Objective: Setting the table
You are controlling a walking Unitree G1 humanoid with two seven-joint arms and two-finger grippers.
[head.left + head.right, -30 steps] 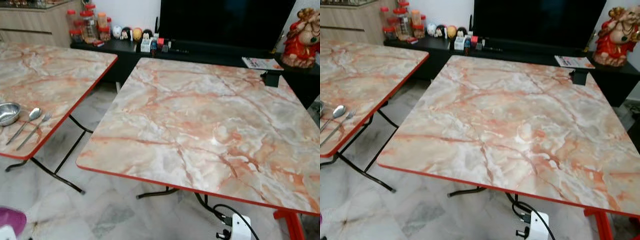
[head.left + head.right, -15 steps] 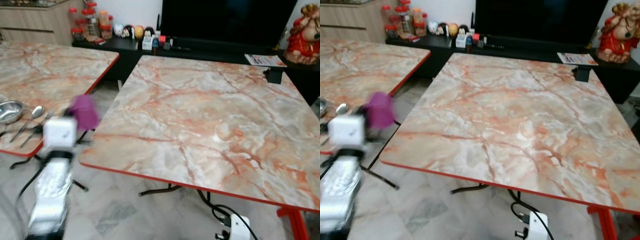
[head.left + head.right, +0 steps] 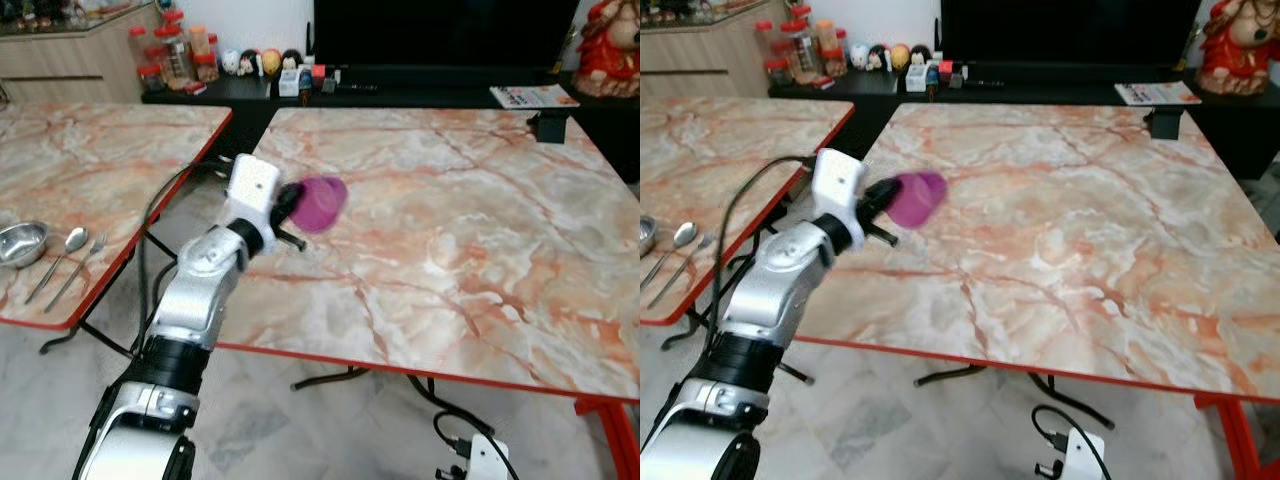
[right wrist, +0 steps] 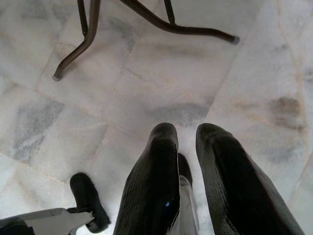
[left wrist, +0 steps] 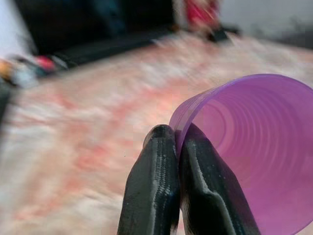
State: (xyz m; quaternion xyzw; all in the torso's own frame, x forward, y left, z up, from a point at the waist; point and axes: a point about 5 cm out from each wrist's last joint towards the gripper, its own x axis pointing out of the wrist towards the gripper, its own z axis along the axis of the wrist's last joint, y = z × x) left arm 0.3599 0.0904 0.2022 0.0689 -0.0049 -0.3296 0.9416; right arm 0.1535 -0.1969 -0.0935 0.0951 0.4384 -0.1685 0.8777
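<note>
Left claw: my left gripper (image 3: pixel 288 212) pinches the rim of the purple cup (image 3: pixel 320 203), one finger inside the wall and one outside, as the left wrist view shows.
Cup position: I hold it in the air above the near-left part of the right table (image 3: pixel 480 250), just past that table's left edge. I judge it does not touch the top.
Cup axis: the cup lies almost on its side. Its long axis runs away from the claw, to the right and far, across the table top.
Coming move: I think the cup must be turned upright before I lower it. The bare table top is directly under and beyond the claw, but a fair way down remains.
Nearer arm: the left arm, since it carries the cup.
Right claw: my right gripper (image 4: pixel 188 166) hangs idle over the floor (image 4: pixel 146 88), its fingers slightly apart and holding nothing.
Other items: a steel bowl (image 3: pixel 20 243), a spoon (image 3: pixel 58 262) and a fork (image 3: pixel 72 272) wait on the left table (image 3: pixel 110 150), well apart from the cup.
</note>
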